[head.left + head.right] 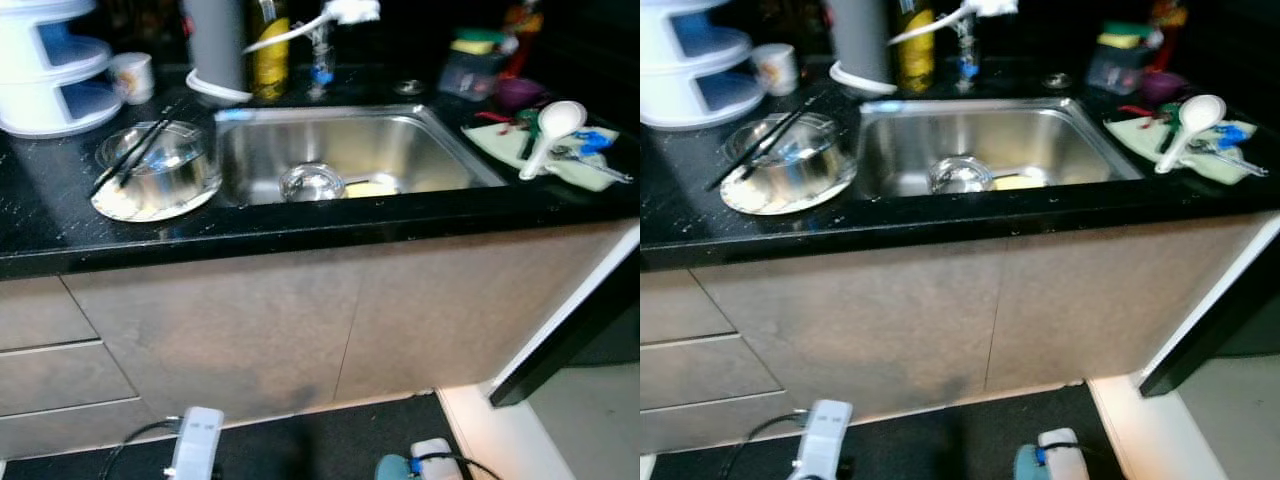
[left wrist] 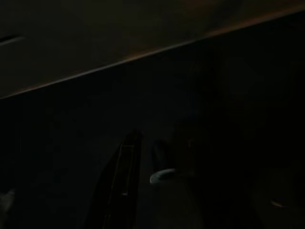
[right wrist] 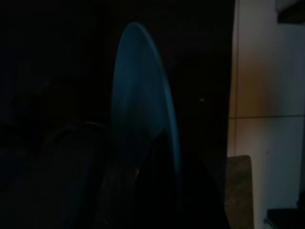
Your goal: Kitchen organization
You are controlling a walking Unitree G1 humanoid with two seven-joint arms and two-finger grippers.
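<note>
A blue plate (image 3: 143, 119) stands edge-on in the dark right wrist view, and my right gripper (image 3: 136, 183) seems shut on its lower rim. Its teal edge (image 1: 392, 467) shows beside my right wrist (image 1: 432, 455), low in front of the cabinet. My left arm (image 1: 196, 440) hangs idle, with one black finger (image 2: 124, 176) faintly visible. On the black counter (image 1: 60, 220), a steel pot with black chopsticks (image 1: 140, 155) across its top sits on a plate left of the steel sink (image 1: 420, 150). A steel bowl (image 1: 312, 183) lies in the sink.
A white ladle (image 1: 548, 135) and utensils lie on a green cloth (image 1: 500, 145) right of the sink. White tiered rack (image 1: 45, 70), cup (image 1: 132, 76), grey canister (image 1: 215, 50), yellow bottle (image 1: 270, 50) and tap (image 1: 320, 30) line the back. Beige cabinet doors (image 1: 300, 320) are below.
</note>
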